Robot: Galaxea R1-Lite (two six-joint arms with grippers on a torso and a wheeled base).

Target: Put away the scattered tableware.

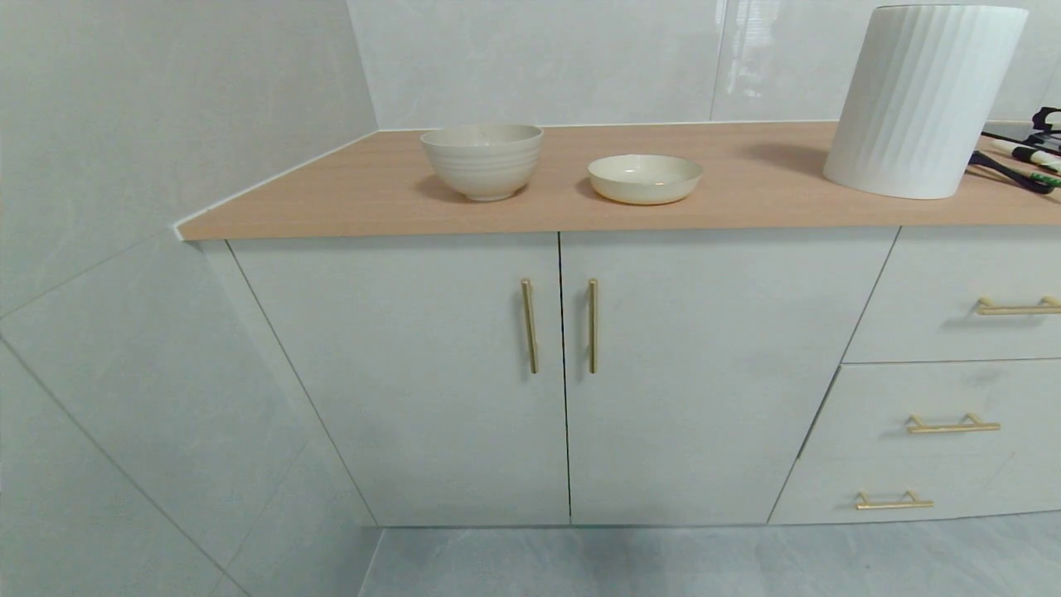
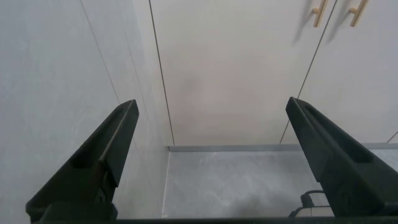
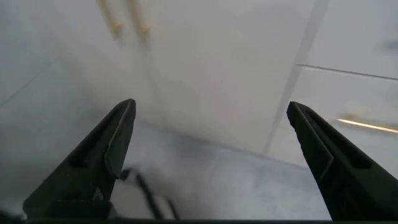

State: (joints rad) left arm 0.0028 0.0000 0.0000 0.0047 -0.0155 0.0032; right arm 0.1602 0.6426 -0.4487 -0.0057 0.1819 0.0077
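Counter (image 1: 746, 199): wood top, running into a tiled corner on the left.

Two pieces of tableware sit on it toward the corner end. A deep ribbed bowl (image 1: 482, 160) stands upright. To its right is a shallow dish (image 1: 645, 177), also upright. They are near each other but not touching, and both sit back from the front edge.

Farther right, well apart from the dish, stands a tall white ribbed cylinder (image 1: 924, 99). Past it some dark-handled utensils (image 1: 1015, 162) lie at the edge of the head view, too small to sort out.

Under the counter are two doors (image 1: 414, 373), shut, with a pair of upright brass handles (image 1: 530, 325) either side of the seam. Right of these is a stack of drawers (image 1: 953, 290), shut, with horizontal brass pulls.

Left gripper (image 2: 211, 104): released, jaws spread wide and holding nothing. It is low down, facing the foot of the left door where the door meets the wall and the grey floor (image 2: 236, 180).

Right gripper (image 3: 210, 104): likewise released and wide, gripping nothing. It faces the cabinet front, with the door handles and one drawer pull ahead of it.

Both grippers are down at cabinet level, well apart from bowl and dish.
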